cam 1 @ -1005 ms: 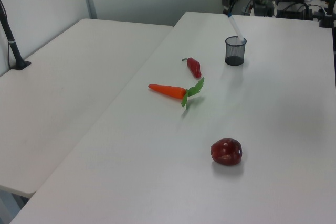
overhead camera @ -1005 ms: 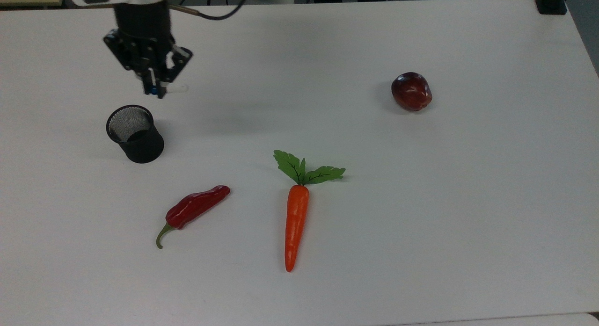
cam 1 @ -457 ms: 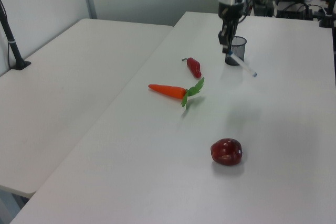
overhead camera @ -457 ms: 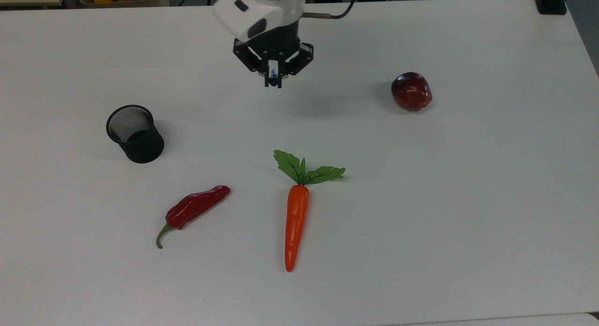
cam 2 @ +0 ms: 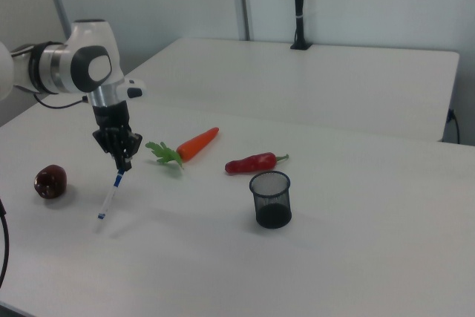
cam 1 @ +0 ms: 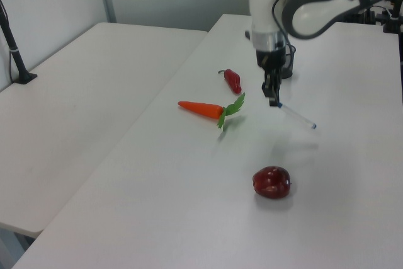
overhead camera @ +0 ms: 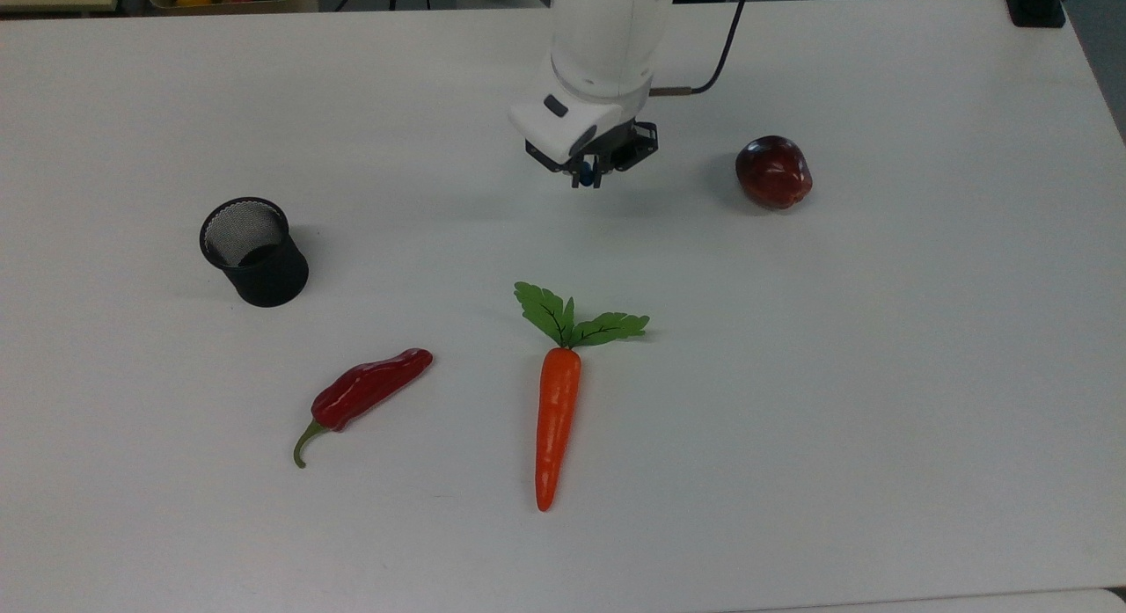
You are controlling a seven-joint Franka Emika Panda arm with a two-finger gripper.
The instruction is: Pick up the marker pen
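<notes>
White table [overhead camera: 880, 419], pale partition walls behind; your gripper [cam 2: 123, 166] pinches the slim white blue-capped marker pen [cam 2: 111, 194], hanging slanted, near the dark red apple [cam 2: 50, 181].

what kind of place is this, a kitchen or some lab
Most likely a robotics lab, not a kitchen. A robot arm works over plain white tables, its gripper holding a marker pen, with what look like toy foods laid out: a carrot, a chili and an apple.

Bright, even overhead light; soft faint shadows on white table [overhead camera: 880, 375]; slight haze, no glare.
</notes>
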